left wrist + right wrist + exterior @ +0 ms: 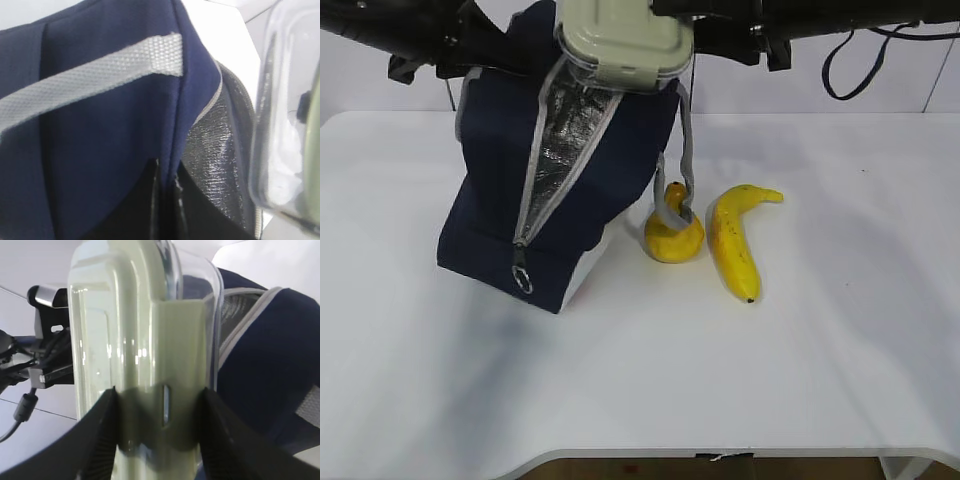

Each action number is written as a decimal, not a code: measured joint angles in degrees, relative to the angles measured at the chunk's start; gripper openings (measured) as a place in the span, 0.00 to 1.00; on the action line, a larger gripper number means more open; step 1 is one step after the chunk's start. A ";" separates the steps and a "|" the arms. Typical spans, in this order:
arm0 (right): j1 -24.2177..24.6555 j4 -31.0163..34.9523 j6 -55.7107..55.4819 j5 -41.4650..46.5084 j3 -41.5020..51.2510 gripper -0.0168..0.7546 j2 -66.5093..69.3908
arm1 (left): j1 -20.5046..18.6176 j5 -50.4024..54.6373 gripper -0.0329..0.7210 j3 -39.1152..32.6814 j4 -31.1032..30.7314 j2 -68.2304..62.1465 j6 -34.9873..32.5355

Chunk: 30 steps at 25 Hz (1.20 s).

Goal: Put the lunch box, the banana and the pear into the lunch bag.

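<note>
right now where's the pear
In the exterior view the pear sits on the table right of centre, between the lunch bag and the banana, behind the bag's hanging grey strap.

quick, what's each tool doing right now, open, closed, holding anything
Left tool: closed, pinching the lunch bag wall at its opening.
Right tool: closed on the lunch box, held above the bag's opening.
</note>
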<state>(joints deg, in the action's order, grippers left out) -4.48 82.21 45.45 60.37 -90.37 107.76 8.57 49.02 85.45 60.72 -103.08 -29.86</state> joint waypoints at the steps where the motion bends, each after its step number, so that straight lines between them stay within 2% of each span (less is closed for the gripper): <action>1: -0.10 0.00 0.00 0.00 0.00 0.47 0.40 | 0.00 0.00 0.04 0.00 0.03 0.00 0.00; 10: -0.08 -0.82 0.00 -0.10 0.00 0.47 2.38 | 0.00 0.09 0.04 0.00 1.61 0.00 -1.07; 19: -0.34 -7.80 -1.25 -0.10 0.00 0.47 2.99 | 0.00 0.09 0.04 0.00 2.27 0.00 -1.73; 24: -2.36 -11.66 -2.10 -0.20 0.00 0.47 3.36 | 0.00 0.09 0.04 0.00 2.38 0.00 -1.85; 30: -3.65 -12.69 -2.41 -0.28 0.00 0.47 3.92 | 0.00 0.09 0.04 0.00 2.50 0.00 -2.15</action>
<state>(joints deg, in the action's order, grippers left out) -8.13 69.52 43.04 60.09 -90.37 111.68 8.57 49.10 85.45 63.22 -103.08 -32.01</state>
